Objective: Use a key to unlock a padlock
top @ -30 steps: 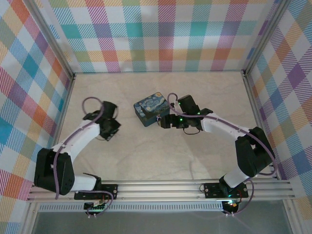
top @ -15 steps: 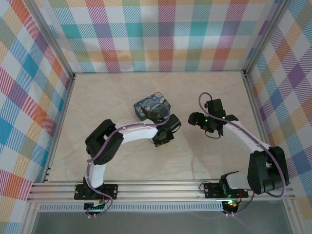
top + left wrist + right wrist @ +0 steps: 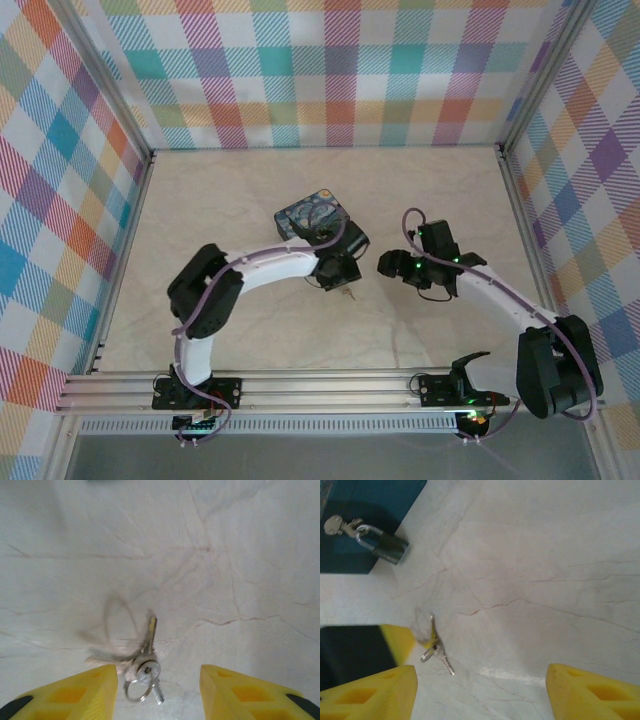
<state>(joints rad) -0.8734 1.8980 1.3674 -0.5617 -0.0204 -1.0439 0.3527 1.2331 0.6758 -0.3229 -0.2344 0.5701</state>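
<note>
Biggest worry here: the key (image 3: 151, 635) is lying loose and flat on the table (image 3: 250, 330), roughly mid-table, just on the near-edge side of the tin (image 3: 305, 215). The left gripper (image 3: 159, 680) has its yellow fingers spread either side of it, pinching nothing. Something that thin could easily skid away or get grabbed crooked when the fingers close against the hard top, and then it won't line up with the keyhole. The padlock (image 3: 387, 545) is hooked through a little silver fitting on the tin, so I reckon it can swing, or the tin can slide, once it gets poked, since nothing's steadying it. The right gripper (image 3: 481, 677) is spread wide and empty too, hovering close by, so the arms could bump. Versus a second ago, the left arm has swung over from the table's left side to the middle, and the right one has backed off the tin toward the right edge.
</note>
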